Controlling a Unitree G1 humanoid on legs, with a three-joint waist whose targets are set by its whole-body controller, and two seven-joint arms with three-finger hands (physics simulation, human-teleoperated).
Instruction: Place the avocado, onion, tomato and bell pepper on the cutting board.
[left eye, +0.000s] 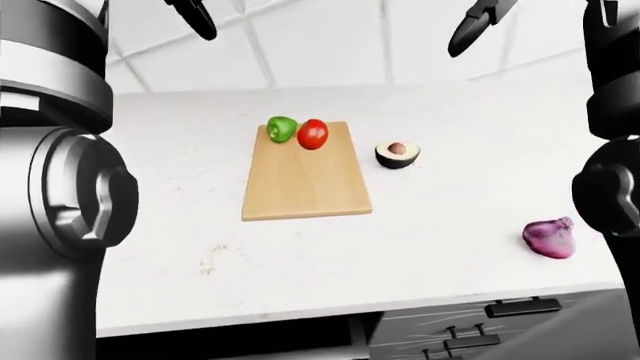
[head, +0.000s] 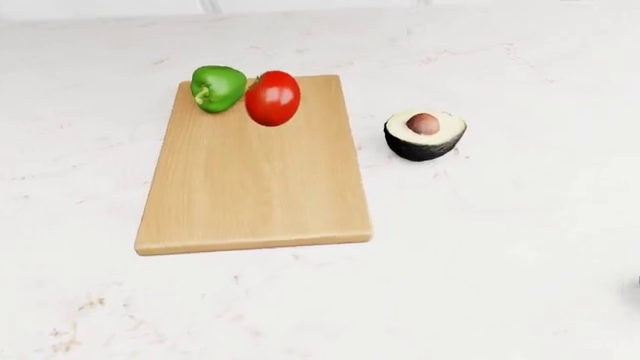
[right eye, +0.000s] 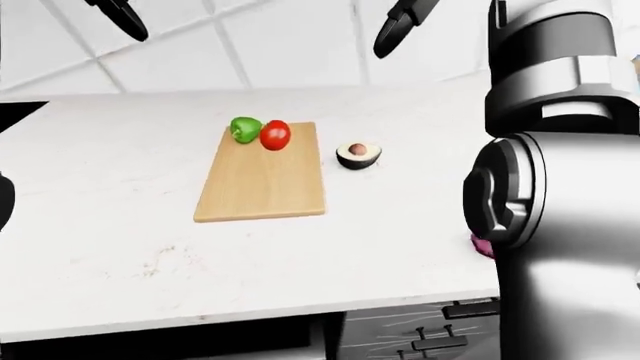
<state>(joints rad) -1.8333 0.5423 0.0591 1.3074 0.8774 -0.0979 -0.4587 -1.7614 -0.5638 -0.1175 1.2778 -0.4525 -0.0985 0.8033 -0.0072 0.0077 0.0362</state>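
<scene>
Two of the four items are placed. The bell pepper and the tomato sit touching each other at the far end of the cutting board, the pepper at its far left corner. The rest of the board is bare.

Two items remain on the worktop. The avocado — a half, cut face up with the pit showing — lies just beside the board's right edge, level with its far end. The onion, purple, lies well apart from the board, near the worktop's near right edge; in the right-eye view the robot's own arm hides most of it.

Step in hand, as a judgement: between placements, with no item held. Both arms are raised at the sides of the eye views. Only dark fingertips of the left hand and right hand show at the top, clear of every item; whether either hand is open or closed cannot be told.

Next move, as a judgement: the avocado is the nearer candidate. It calls for lowering the right hand over it, closing around the dark rounded skin, and a short carry left onto the bare wood.

Orientation: the board's long axis runs from the worktop's near edge toward the tiled wall. The avocado's long axis runs roughly across the worktop, left to right — its cut face tilts slightly toward the camera.
</scene>
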